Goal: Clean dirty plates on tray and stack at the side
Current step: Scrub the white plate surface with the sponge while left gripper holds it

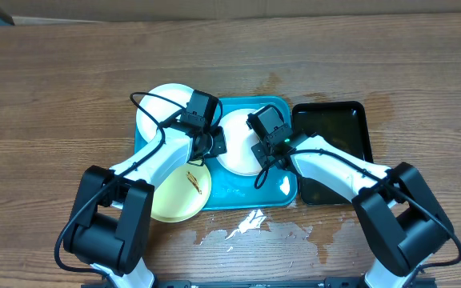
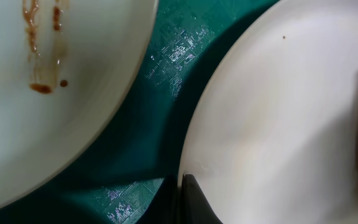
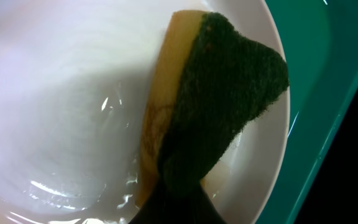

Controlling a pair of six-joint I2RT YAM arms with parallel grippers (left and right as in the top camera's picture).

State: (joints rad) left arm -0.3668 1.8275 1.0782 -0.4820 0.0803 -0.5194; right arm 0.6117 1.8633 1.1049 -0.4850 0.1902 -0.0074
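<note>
A white plate [image 1: 237, 136] lies in the turquoise tray [image 1: 246, 192]. My left gripper [image 1: 216, 142] is shut on this plate's left rim; in the left wrist view one dark finger [image 2: 194, 202] sits on the plate [image 2: 278, 124] edge. My right gripper [image 1: 263, 150] is shut on a yellow sponge with a green scouring side [image 3: 222, 106], pressed onto the wet white plate [image 3: 73, 112]. A pale yellow-green plate [image 1: 178, 192] with brown smears [image 2: 39, 87] overlaps the tray's lower-left corner. Another white plate [image 1: 162, 108] rests at the tray's upper left.
A black rectangular tray [image 1: 334, 128] stands right of the turquoise one, under my right arm. Spilled water glares white on the wooden table near the front. The turquoise rim [image 3: 319, 118] runs close to the plate's right edge.
</note>
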